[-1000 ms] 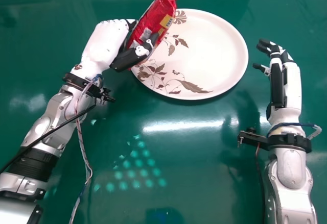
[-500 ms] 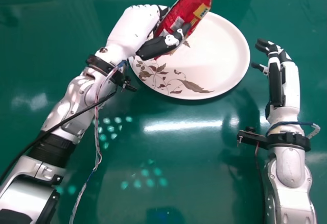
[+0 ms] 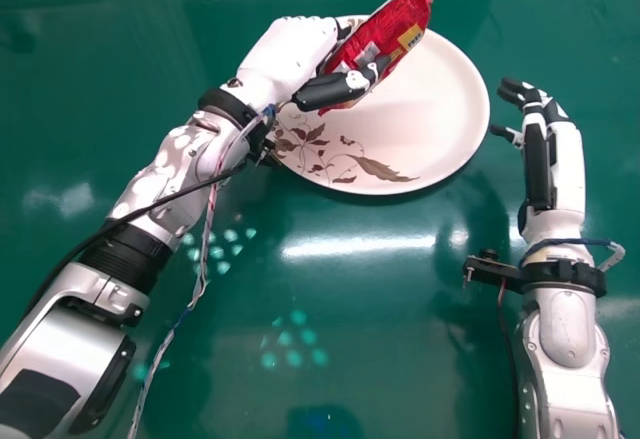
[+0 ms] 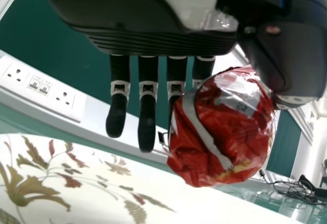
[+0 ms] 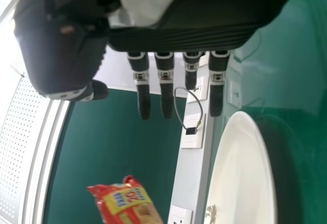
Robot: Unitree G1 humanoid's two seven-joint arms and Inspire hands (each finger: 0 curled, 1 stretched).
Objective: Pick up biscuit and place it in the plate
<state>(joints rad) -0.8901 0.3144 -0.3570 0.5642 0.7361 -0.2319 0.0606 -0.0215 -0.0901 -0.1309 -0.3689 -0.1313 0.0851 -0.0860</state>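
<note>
My left hand (image 3: pixel 292 54) is over the left part of the white plate (image 3: pixel 440 109), its thumb and fingers pinching the red biscuit packet (image 3: pixel 392 31), which is tilted above the plate. In the left wrist view the hand (image 4: pixel 147 106) holds the packet (image 4: pixel 225 127) between thumb and fingers, with the leaf-patterned plate (image 4: pixel 92 183) below. My right hand (image 3: pixel 555 159) rests to the right of the plate, fingers relaxed and empty. In the right wrist view show the right hand (image 5: pixel 166 86), the packet (image 5: pixel 127 203) and the plate (image 5: pixel 242 173).
The green table (image 3: pixel 380 329) extends around the plate. A white strip with sockets (image 4: pixel 41 86) runs behind it in the left wrist view. A dark cable (image 3: pixel 150 209) and twisted wires (image 3: pixel 200 269) hang along the left arm.
My left hand has moved right with the packet, from the plate's left edge to farther over the plate. The right hand has hardly moved.
</note>
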